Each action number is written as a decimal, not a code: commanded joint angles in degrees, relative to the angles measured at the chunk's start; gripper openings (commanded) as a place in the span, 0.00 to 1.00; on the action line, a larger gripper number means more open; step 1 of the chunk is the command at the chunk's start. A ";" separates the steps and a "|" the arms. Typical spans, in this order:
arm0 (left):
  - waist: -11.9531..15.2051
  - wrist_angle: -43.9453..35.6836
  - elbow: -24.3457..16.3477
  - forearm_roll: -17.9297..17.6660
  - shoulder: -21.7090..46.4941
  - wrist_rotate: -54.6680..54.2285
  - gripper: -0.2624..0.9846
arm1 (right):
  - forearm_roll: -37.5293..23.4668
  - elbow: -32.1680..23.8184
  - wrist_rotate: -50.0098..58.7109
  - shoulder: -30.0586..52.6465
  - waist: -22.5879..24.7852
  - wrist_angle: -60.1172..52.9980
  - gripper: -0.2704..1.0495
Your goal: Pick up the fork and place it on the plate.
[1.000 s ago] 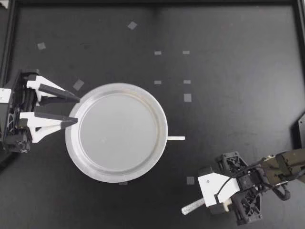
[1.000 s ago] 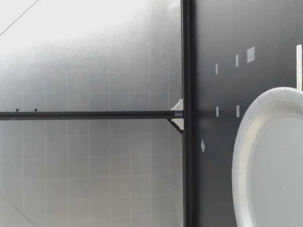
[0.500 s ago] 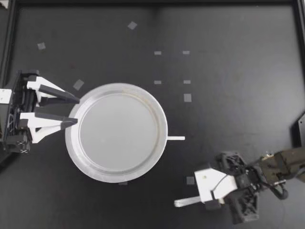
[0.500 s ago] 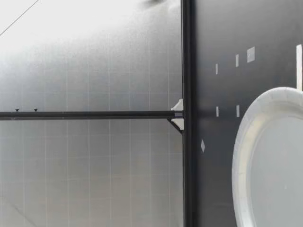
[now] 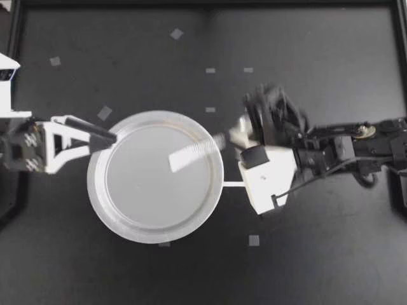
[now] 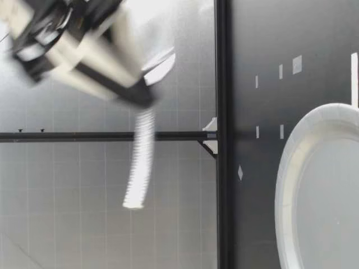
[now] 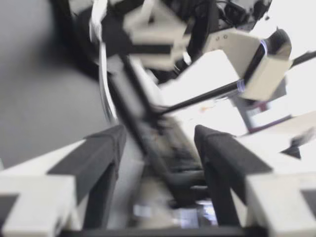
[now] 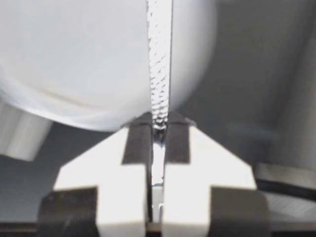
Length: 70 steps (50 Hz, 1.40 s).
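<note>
— Swung the right tool [image 5: 232,136] in from well off to the right, up to the plate's [image 5: 146,235] right rim. Turned the left tool [image 5: 109,141] too, over at the opposite rim.
— Grip?
— Right tool clamped on one end of the fork [image 5: 191,152], tight from both sides. Left tool spread apart, holding nothing.
— Fork's place?
— Hanging over the plate's right part, well above the counter [image 5: 318,63], touching nothing.
— Anything in the plate?
— Nothing yet. Bare inside.
— Risks from here?
— Letting go from this height, most likely: could bounce, or skid out over the shallow rim. Could also land on the edge and tip the plate. Safer to lower close first, then part the tool.
</note>
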 commanded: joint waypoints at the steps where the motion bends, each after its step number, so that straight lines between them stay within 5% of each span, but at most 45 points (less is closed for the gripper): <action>1: -1.32 -2.90 1.41 5.27 -5.89 -13.97 0.66 | -21.97 -2.02 0.97 0.35 -0.44 4.22 0.17; 9: -1.32 -1.49 1.67 5.45 -3.08 -21.09 0.66 | -39.46 -2.90 9.32 3.69 0.26 4.04 0.17; 23: -1.32 -5.54 1.41 5.80 5.36 -21.62 0.66 | -55.46 -3.43 27.51 5.54 3.69 4.66 0.17; 36: -1.67 -13.89 -0.09 6.59 9.05 -22.32 0.66 | -55.72 -3.08 30.94 8.61 7.73 8.44 0.17; 52: -3.96 -17.58 -0.70 14.68 8.96 -31.82 0.66 | -59.94 -2.81 36.39 9.58 9.40 11.51 0.17; 70: -3.87 -19.25 -1.67 14.77 10.55 -32.17 0.66 | -60.64 -2.99 39.64 11.51 10.99 12.48 0.17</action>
